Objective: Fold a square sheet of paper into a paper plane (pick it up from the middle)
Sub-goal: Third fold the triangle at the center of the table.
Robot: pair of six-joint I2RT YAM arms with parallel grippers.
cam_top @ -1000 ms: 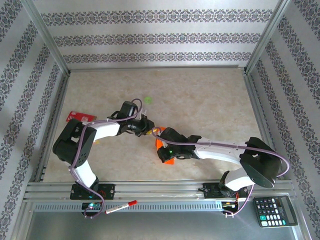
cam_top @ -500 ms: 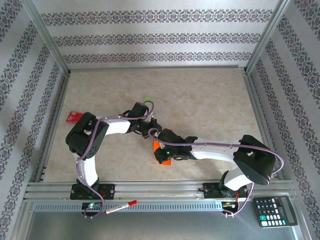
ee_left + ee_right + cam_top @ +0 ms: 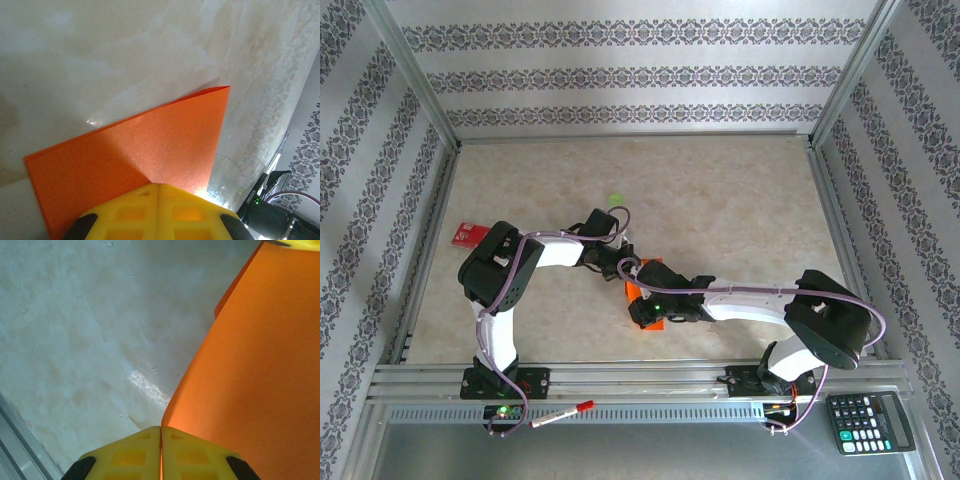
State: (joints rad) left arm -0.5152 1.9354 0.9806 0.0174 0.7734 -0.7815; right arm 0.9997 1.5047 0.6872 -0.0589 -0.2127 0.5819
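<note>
the creased square sheet of paper (image 3: 150,140) is gripped by the clenched left end effector (image 3: 158,185) and the clenched right end effector (image 3: 160,428)

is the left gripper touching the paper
Touching. In the left wrist view the paper runs straight into the shut tips of the left gripper, with no gap between them.
</note>
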